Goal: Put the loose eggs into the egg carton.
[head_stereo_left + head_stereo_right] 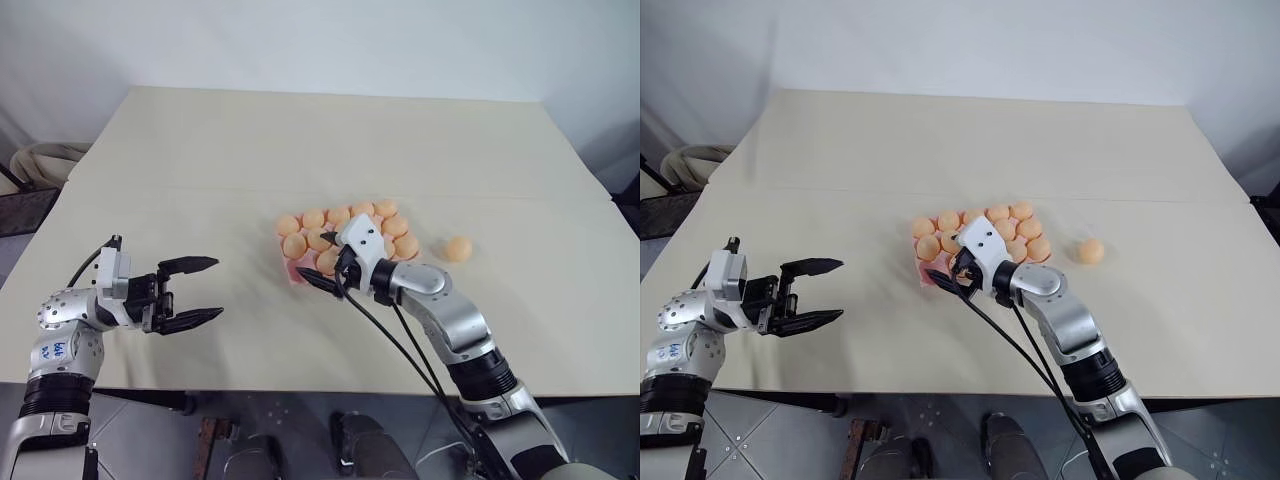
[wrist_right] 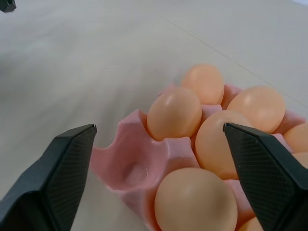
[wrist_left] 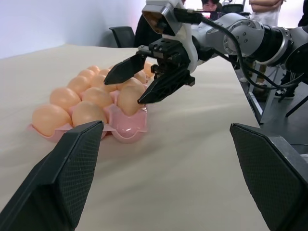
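Your right gripper point(image 1: 326, 260) hangs spread over the carton's point(image 1: 297, 272) near corner, an egg point(image 3: 130, 98) seated between its fingers. One loose egg point(image 1: 458, 248) lies well right of it. Your left gripper point(image 1: 196, 291), also spread, hovers well apart.

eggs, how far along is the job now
Mostly done: the carton is nearly full, with one corner cup empty. Nothing is in hand: the right hand hangs open over the near end of the carton, and the left hand is open and apart. Left: one loose egg on the table.
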Controlling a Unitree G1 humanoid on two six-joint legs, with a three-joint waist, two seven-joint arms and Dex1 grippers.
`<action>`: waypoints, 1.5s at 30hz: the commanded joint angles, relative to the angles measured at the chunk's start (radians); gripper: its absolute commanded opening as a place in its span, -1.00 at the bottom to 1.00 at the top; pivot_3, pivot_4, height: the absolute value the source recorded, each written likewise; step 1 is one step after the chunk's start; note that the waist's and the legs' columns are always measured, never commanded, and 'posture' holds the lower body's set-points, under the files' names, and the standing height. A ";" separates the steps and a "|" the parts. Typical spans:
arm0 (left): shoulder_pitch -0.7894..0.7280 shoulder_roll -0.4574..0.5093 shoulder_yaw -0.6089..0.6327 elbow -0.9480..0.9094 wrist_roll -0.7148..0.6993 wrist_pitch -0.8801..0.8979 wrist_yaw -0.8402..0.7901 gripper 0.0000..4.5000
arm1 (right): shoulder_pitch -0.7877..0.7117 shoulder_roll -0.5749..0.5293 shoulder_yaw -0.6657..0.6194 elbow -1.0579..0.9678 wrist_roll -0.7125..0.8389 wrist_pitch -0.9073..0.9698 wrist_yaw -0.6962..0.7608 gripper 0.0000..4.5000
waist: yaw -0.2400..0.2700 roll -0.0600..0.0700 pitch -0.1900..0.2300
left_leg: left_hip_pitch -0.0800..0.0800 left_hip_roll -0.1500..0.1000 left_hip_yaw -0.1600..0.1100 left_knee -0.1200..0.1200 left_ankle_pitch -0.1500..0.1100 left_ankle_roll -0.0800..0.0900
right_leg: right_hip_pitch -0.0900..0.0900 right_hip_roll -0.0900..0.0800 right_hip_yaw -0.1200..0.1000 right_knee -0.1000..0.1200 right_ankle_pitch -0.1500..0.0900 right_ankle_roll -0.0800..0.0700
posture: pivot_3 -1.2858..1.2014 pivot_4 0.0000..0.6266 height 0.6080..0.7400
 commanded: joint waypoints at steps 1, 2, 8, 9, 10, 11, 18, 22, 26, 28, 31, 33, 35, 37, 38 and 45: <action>0.019 0.016 0.041 -0.019 -0.020 -0.001 -0.112 1.00 | 0.018 -0.051 -0.095 -0.122 0.059 0.028 0.020 0.99 | 0.001 0.000 0.000 | 0.000 0.000 0.000 0.000 0.000 0.000 | 0.000 0.000 0.000 0.000 0.000 0.000 | 0.03 -0.52 1.00; 0.022 0.015 0.047 -0.020 -0.019 0.000 -0.112 1.00 | 0.023 -0.063 -0.113 -0.141 0.070 0.037 0.020 0.99 | 0.002 0.000 0.000 | 0.000 0.000 0.000 0.000 0.000 0.000 | 0.000 0.000 0.000 -0.001 0.000 0.000 | 0.03 -0.52 1.00; 0.056 0.030 0.117 -0.026 -0.017 0.006 -0.085 1.00 | 0.112 -0.193 -0.304 -0.238 0.148 0.072 0.025 0.99 | 0.003 0.000 0.000 | -0.001 0.000 -0.001 -0.001 -0.001 0.000 | 0.000 0.000 -0.001 -0.004 0.000 0.000 | 0.03 -0.52 1.00; 0.063 0.032 0.124 -0.026 -0.014 0.006 -0.087 1.00 | 0.130 -0.211 -0.335 -0.239 0.153 0.075 0.019 0.99 | 0.002 0.000 0.000 | -0.001 0.000 -0.001 -0.001 -0.001 0.000 | 0.000 0.000 -0.001 -0.004 0.000 0.000 | 0.03 -0.52 1.00; 0.070 0.033 0.132 -0.025 -0.012 0.006 -0.085 1.00 | 0.160 -0.243 -0.379 -0.231 0.150 0.067 0.018 0.99 | 0.003 0.000 0.000 | -0.001 0.000 -0.001 -0.001 -0.001 0.001 | 0.000 0.000 -0.001 -0.004 0.000 0.000 | 0.03 -0.52 1.00; 0.075 0.033 0.139 -0.024 -0.011 0.006 -0.084 1.00 | 0.192 -0.275 -0.426 -0.215 0.142 0.055 0.014 0.99 | 0.003 0.000 0.000 | -0.001 0.000 -0.001 -0.002 -0.001 0.001 | 0.000 0.000 -0.001 -0.004 0.000 0.000 | 0.03 -0.52 1.00; 0.092 0.023 0.151 -0.029 -0.008 0.013 -0.085 1.00 | 0.312 -0.348 -0.605 -0.090 0.103 -0.030 -0.064 0.99 | -0.001 0.000 0.000 | -0.001 0.000 -0.001 -0.001 -0.002 0.001 | 0.001 0.000 -0.001 -0.005 0.000 -0.001 | 0.03 -0.52 1.00; 0.085 0.021 0.150 -0.020 -0.006 0.017 -0.088 1.00 | 0.376 -0.334 -0.662 -0.123 0.145 -0.029 -0.067 0.99 | -0.003 0.001 0.000 | 0.001 0.000 0.000 -0.002 -0.001 0.001 | 0.001 0.001 0.000 -0.003 0.000 0.000 | 0.03 -0.52 1.00; 0.067 0.015 0.144 0.002 0.003 0.013 -0.090 1.00 | 0.452 -0.330 -0.692 -0.142 0.168 -0.059 -0.050 0.99 | 0.002 0.001 0.000 | 0.001 0.000 -0.001 -0.002 -0.001 0.001 | 0.001 0.001 0.000 -0.003 0.000 0.000 | 0.03 -0.52 1.00; 0.056 0.011 0.141 0.011 0.007 0.011 -0.091 1.00 | 0.470 -0.328 -0.699 -0.138 0.168 -0.073 -0.057 0.99 | 0.002 0.001 0.000 | 0.001 0.000 0.000 -0.002 -0.001 0.001 | 0.002 0.000 0.000 -0.004 0.000 0.000 | 0.03 -0.52 1.00; 0.044 0.002 0.137 0.021 0.011 0.009 -0.091 1.00 | 0.464 -0.314 -0.698 -0.118 0.166 -0.090 -0.087 0.99 | 0.000 0.001 0.000 | 0.001 0.000 0.000 -0.001 -0.001 0.002 | 0.002 0.000 0.001 -0.004 0.000 0.001 | 0.03 -0.52 1.00; 0.039 -0.002 0.133 0.024 0.014 0.011 -0.094 1.00 | 0.437 -0.300 -0.688 -0.090 0.154 -0.101 -0.117 0.99 | 0.000 0.001 0.000 | 0.001 0.000 0.000 -0.001 -0.001 0.002 | 0.002 0.000 0.001 -0.004 0.001 0.001 | 0.03 -0.52 1.00; 0.032 -0.006 0.133 0.028 0.016 0.012 -0.096 1.00 | 0.399 -0.286 -0.673 -0.053 0.143 -0.104 -0.152 0.99 | -0.002 0.001 0.000 | 0.001 0.000 0.000 -0.001 -0.001 0.002 | 0.002 0.000 0.001 -0.003 0.001 0.001 | 0.03 -0.52 1.00; 0.025 -0.007 0.132 0.033 0.019 0.012 -0.097 1.00 | 0.364 -0.274 -0.655 -0.022 0.132 -0.103 -0.177 0.99 | -0.001 0.001 0.000 | 0.001 0.000 0.000 -0.001 -0.001 0.002 | 0.002 0.000 0.001 -0.003 0.000 0.000 | 0.03 -0.52 1.00; 0.022 -0.006 0.133 0.034 0.019 0.013 -0.096 1.00 | 0.353 -0.271 -0.647 -0.010 0.128 -0.102 -0.185 0.99 | -0.001 0.001 0.000 | 0.001 0.000 0.000 -0.001 -0.001 0.002 | 0.002 0.000 0.001 -0.003 0.000 0.000 | 0.03 -0.52 1.00; 0.022 0.004 0.157 0.047 0.014 0.011 -0.080 1.00 | 0.266 -0.240 -0.562 0.120 0.063 -0.152 -0.225 0.99 | -0.001 0.001 0.001 | 0.001 0.000 0.001 -0.002 -0.001 0.001 | 0.001 0.000 0.001 -0.004 0.000 0.000 | 0.03 -0.52 1.00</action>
